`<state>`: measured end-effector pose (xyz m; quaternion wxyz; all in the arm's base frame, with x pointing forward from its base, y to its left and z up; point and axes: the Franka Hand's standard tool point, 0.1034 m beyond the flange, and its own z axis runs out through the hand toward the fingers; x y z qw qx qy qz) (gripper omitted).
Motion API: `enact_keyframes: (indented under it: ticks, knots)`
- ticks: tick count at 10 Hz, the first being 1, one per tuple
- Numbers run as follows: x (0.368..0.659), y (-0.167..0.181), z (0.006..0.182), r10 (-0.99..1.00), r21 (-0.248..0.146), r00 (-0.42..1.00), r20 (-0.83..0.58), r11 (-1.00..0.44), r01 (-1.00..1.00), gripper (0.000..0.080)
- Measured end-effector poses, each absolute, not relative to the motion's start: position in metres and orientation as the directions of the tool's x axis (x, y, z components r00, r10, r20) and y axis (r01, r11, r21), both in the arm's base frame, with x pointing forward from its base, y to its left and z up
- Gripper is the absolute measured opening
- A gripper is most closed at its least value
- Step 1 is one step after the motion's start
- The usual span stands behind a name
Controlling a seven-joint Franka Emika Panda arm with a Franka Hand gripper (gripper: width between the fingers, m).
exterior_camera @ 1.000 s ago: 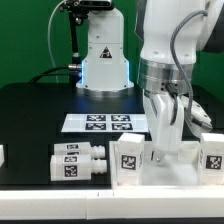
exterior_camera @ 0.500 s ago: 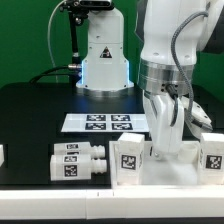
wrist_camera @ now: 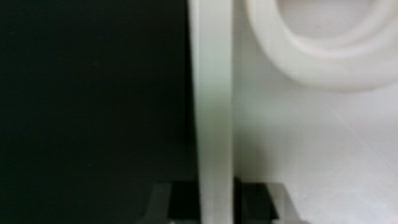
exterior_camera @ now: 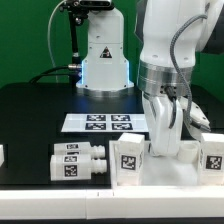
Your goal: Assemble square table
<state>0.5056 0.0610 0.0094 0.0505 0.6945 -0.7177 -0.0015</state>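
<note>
Picture a clock in the exterior view, with the robot's white two-finger gripper [exterior_camera: 165,143] at its middle. At 9 o'clock an upright chunky white plastic leg [exterior_camera: 130,157] with a black-and-white tag stands just beside it, leaving only a thin gap. At 3 o'clock a second upright tagged leg [exterior_camera: 212,152] stands near. At 6 o'clock the white plastic square slab [exterior_camera: 165,180] blocks the way down. Further out at 9 o'clock two more white legs lie on their sides, one [exterior_camera: 80,150] behind the other [exterior_camera: 76,168]. At 11 o'clock the marker board [exterior_camera: 100,123] lies flat and low. The black table [exterior_camera: 35,115] at 10 o'clock has open room.
</note>
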Motion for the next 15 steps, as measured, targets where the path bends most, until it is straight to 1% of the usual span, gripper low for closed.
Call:
enact_keyframes:
  ticks: [1, 2, 4, 7, 8, 11, 14, 15]
  knots:
    - [0.505, 0.062, 0.012, -0.996, 0.063, -0.002, 0.091, 0.008, -0.998, 0.0065]
    - [0.499, 0.062, 0.012, -0.994, 0.063, 0.026, 0.102, -0.020, -0.998, 0.0065]
    - [0.500, 0.051, 0.014, -0.990, 0.060, 0.093, 0.102, -0.087, -0.994, 0.0065]
    - [0.496, 0.042, 0.014, -0.957, 0.084, 0.274, 0.093, -0.267, -0.960, 0.0065]
    - [0.493, 0.034, 0.012, -0.936, 0.092, 0.339, 0.092, -0.331, -0.939, 0.0070]
    - [0.486, 0.004, 0.009, -0.883, 0.125, 0.464, 0.065, -0.454, -0.882, 0.0072]
    - [0.485, -0.004, 0.009, -0.833, 0.134, 0.551, 0.057, -0.540, -0.831, 0.0074]
    - [0.485, -0.008, 0.010, -0.786, 0.138, 0.616, 0.053, -0.605, -0.784, 0.0074]
